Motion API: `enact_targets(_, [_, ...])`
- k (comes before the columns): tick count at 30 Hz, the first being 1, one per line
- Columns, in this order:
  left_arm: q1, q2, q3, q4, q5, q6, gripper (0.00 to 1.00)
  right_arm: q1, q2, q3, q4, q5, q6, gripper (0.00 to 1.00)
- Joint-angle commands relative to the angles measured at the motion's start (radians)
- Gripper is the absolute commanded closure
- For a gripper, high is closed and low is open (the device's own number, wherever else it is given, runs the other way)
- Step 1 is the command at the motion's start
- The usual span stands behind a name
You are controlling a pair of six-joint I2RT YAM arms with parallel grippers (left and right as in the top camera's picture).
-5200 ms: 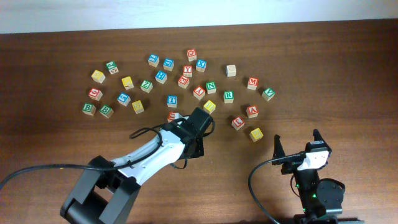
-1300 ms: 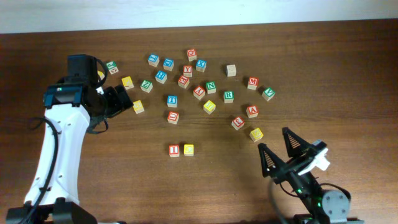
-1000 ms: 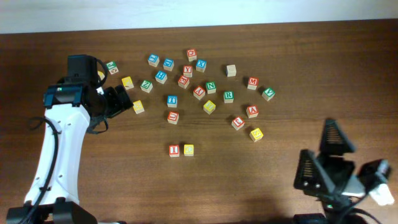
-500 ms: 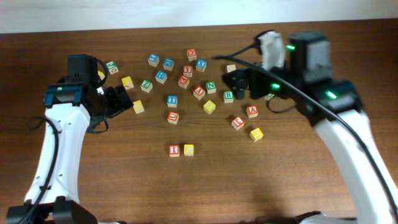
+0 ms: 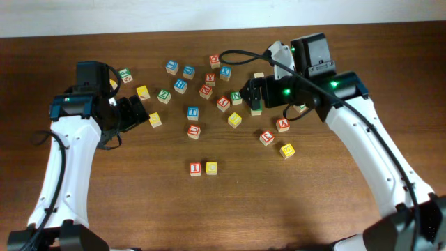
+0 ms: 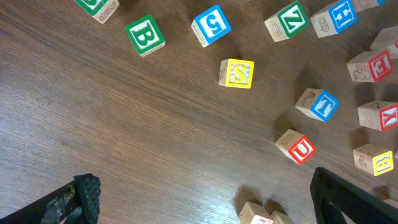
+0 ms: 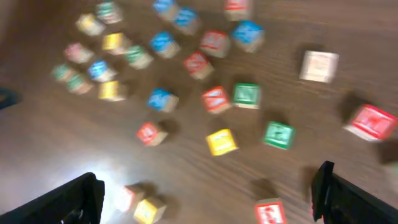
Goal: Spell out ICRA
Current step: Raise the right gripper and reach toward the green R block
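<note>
A red I block (image 5: 195,168) and a yellow C block (image 5: 211,167) stand side by side in front of the scattered letter blocks. The green R block (image 5: 256,108) is partly under my right gripper (image 5: 244,95), which hovers open over the cluster; the red A block (image 5: 282,125) lies just right of it. The right wrist view is blurred: its gripper (image 7: 208,199) is open and empty, with a green block, likely the R (image 7: 278,135), ahead. My left gripper (image 5: 141,111) is open at the cluster's left edge, empty in its wrist view (image 6: 208,199), beside a yellow S block (image 6: 236,73).
Several other letter blocks lie scattered across the far half of the table, among them a red U (image 6: 297,147), a blue T (image 6: 317,104), a green B (image 6: 145,35), a red M (image 5: 283,92) and a yellow block (image 5: 287,150). The table's back edge (image 5: 223,26) meets a white wall.
My right arm has swung up from the front right corner to above the block cluster, shifting a little left in the last half second. The left arm has risen and moved to the cluster's left edge, its gripper opening.
</note>
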Motion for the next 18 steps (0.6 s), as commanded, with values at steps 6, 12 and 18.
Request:
enact_targets(6, [0.0, 0.005, -0.003, -0.001, -0.007, -0.009, 0.01, 0.005, 0.279, 0.019, 0.052, 0.172, 0.086, 0.24])
enact_targets(12, [0.0, 0.005, -0.003, -0.001, -0.007, -0.009, 0.01, 0.048, 0.386, 0.018, 0.06, 0.276, 0.087, 0.24])
enact_targets(18, [0.0, 0.005, -0.003, -0.001, -0.007, -0.009, 0.01, 0.111, 0.44, 0.017, 0.107, 0.445, 0.172, 0.33])
